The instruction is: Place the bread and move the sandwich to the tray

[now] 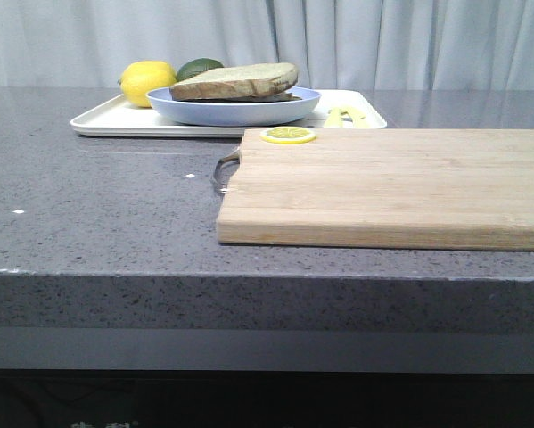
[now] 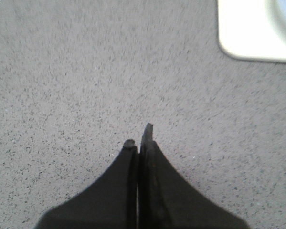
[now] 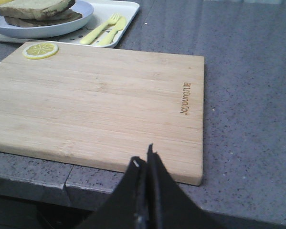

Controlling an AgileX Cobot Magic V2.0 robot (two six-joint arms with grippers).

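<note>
The sandwich [image 1: 235, 82] is a stack of tan bread slices on the light-blue plate [image 1: 235, 111], which stands on the white tray [image 1: 115, 120] at the back left. The thick bread [image 1: 249, 77] lies on top; no egg shows. In the right wrist view the sandwich [image 3: 35, 9], plate [image 3: 42, 29] and tray [image 3: 126, 9] are far from my right gripper [image 3: 143, 155], which is shut and empty over the counter's front edge. My left gripper [image 2: 139, 136] is shut and empty over bare counter, apart from the tray's corner [image 2: 248, 33]. Neither gripper shows in the front view.
A wooden cutting board [image 1: 391, 183] with a metal handle lies at front right, a lemon slice [image 1: 288, 135] on its far left corner. A lemon [image 1: 147, 82], a green fruit [image 1: 200, 67] and yellow cutlery [image 1: 342, 116] lie on the tray.
</note>
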